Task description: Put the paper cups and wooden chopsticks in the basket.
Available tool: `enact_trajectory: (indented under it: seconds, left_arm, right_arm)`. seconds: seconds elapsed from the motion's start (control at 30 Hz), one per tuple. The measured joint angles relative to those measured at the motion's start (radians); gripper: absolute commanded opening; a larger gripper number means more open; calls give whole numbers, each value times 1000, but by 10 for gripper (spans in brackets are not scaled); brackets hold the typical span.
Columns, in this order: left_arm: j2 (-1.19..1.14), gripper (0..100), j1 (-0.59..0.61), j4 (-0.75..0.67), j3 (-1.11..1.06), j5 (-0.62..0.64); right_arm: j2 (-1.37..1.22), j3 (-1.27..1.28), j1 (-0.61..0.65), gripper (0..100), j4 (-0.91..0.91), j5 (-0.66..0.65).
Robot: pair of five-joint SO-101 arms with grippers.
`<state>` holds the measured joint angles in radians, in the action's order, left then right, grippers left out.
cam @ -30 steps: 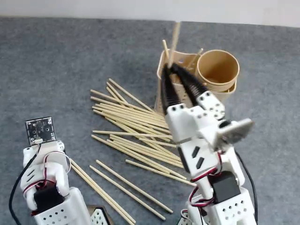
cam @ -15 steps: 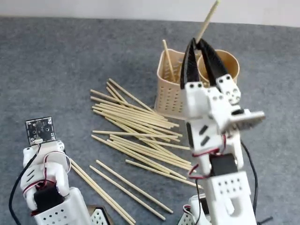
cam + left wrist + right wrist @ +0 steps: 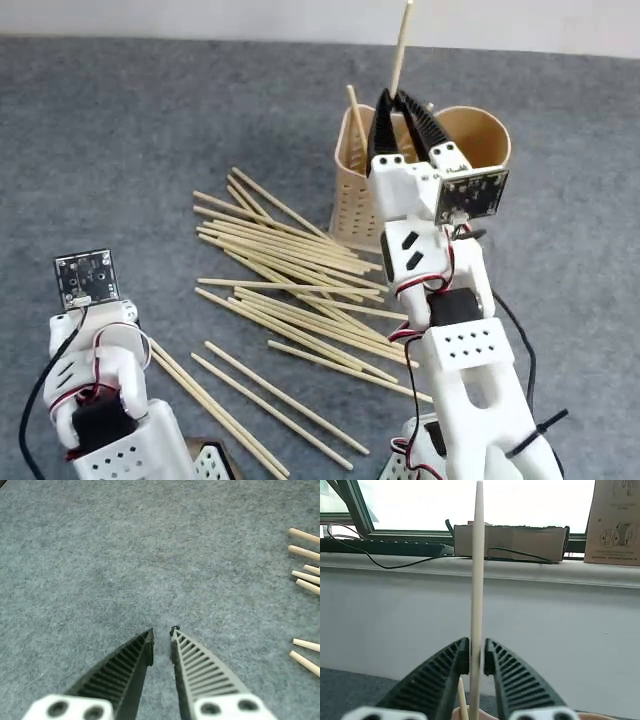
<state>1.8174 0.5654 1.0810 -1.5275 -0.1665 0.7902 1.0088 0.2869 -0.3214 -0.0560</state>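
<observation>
My right gripper [image 3: 393, 98] is shut on a wooden chopstick [image 3: 401, 48] that stands nearly upright over the beige slotted basket [image 3: 355, 205]. In the right wrist view the chopstick [image 3: 478, 580] rises straight up between the black fingertips of the gripper [image 3: 476, 655]. Nested paper cups [image 3: 485, 135] sit in the basket beside two leaning chopsticks [image 3: 355, 112]. Several chopsticks [image 3: 290, 265] lie scattered on the grey mat left of the basket. My left gripper [image 3: 161, 632] hovers over bare mat at the front left, its tips a narrow gap apart and nothing between them.
Grey carpet-like mat [image 3: 130, 130] covers the table. A white wall [image 3: 560, 630] rises behind the table's far edge. The left arm's base [image 3: 100, 400] stands at the front left, with loose chopsticks [image 3: 250, 400] lying just to its right.
The right arm swung from above the basket's left side toward the cups, then back a little; the held chopstick tilted right and now stands nearly upright. The left arm stayed still.
</observation>
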Motion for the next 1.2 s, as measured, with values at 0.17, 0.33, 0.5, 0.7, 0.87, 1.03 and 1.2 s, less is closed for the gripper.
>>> enact_trajectory:
  seconds: [0.17, 0.33, 0.5, 0.7, 0.87, 1.03, 1.2]
  left_arm:
    - [0, 81, 0, 0, 0, 0]
    - [0, 81, 0, 0, 0, 0]
    - [0, 81, 0, 0, 0, 0]
    - [0, 81, 0, 0, 0, 0]
    - [0, 81, 0, 0, 0, 0]
    - [0, 81, 0, 0, 0, 0]
    - [0, 81, 8, -8, 0, 0]
  right_arm:
    - [0, 0, 0, 120, 0, 0]
    - [0, 0, 0, 120, 0, 0]
    - [44, 0, 0, 120, 31, 2]
    - [207, -15, 69, 120, 381, 2]
    - [296, -78, 201, 115, 694, 2]
    - [311, -80, 319, 38, 881, 2]
    - [313, -41, 477, 47, 982, 2]
